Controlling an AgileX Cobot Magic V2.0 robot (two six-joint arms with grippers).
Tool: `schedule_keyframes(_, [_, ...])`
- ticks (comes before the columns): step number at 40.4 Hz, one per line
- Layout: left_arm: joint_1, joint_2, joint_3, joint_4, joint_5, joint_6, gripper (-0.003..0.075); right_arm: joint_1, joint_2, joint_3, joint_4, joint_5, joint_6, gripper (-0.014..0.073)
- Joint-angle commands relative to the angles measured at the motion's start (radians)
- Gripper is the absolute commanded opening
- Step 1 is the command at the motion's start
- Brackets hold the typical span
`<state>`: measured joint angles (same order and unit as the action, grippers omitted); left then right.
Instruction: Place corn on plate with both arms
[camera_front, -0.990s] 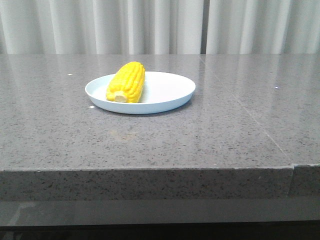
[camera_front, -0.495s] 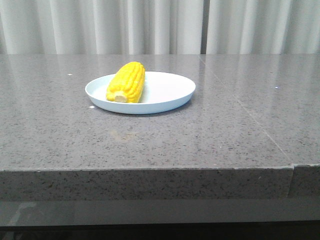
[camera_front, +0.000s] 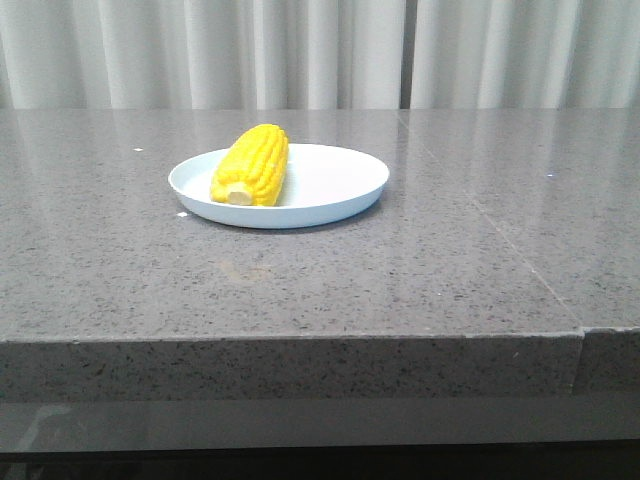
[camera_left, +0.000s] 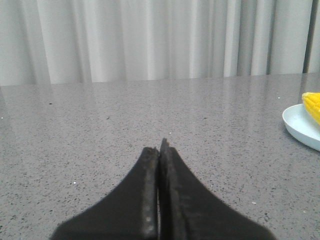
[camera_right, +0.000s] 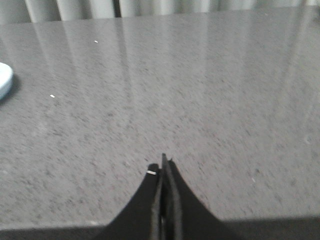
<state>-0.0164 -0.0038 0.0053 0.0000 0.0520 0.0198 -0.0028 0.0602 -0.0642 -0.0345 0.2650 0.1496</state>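
Observation:
The yellow corn (camera_front: 252, 165) lies on the left part of the pale blue plate (camera_front: 335, 180), its beige cut end toward me. Neither gripper shows in the front view. In the left wrist view my left gripper (camera_left: 160, 150) is shut and empty, well above the bare table, with the plate's edge (camera_left: 300, 127) and a bit of corn (camera_left: 312, 102) far off at the frame's side. In the right wrist view my right gripper (camera_right: 162, 167) is shut and empty near the table's front edge, with the plate's rim (camera_right: 4, 80) far off.
The grey speckled stone table (camera_front: 450, 270) has a seam running down its right part and a front edge close to me. White curtains (camera_front: 320, 50) hang behind it.
The plate and corn sit a hair further left than before; otherwise nothing has visibly changed in the front view.

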Motion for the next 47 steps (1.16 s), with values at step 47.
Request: schedule_keyframes(47, [0.0, -0.018, 0.002, -0.014, -0.084, -0.004, -0.002, -0.016, -0.083, 0.075, 0.018, -0.088, -0.029, -0.0122])
